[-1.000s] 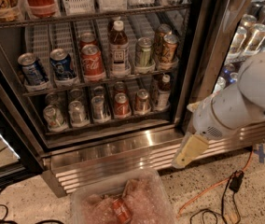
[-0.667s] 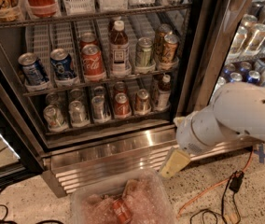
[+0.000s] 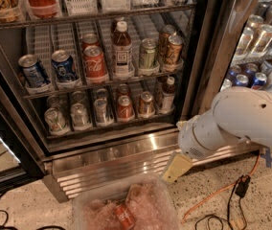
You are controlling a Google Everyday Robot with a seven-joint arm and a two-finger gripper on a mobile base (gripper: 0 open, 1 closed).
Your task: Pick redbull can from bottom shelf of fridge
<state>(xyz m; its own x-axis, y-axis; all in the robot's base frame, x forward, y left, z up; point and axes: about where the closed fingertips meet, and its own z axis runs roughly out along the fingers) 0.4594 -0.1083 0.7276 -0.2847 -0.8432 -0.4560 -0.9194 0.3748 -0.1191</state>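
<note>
Low outside fridge point(image 3: 204, 56), gripper point(image 3: 175, 167) well apart from redbull can point(image 3: 100, 111).

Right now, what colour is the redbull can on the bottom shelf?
The redbull can is silver and blue, silver top; camera view; gripper hangs low, outside the fridge.

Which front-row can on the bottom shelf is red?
The red can, fourth from the left; the three to its left are silvery. The end effector is outside the fridge, low to the right, in front of the steel base.
</note>
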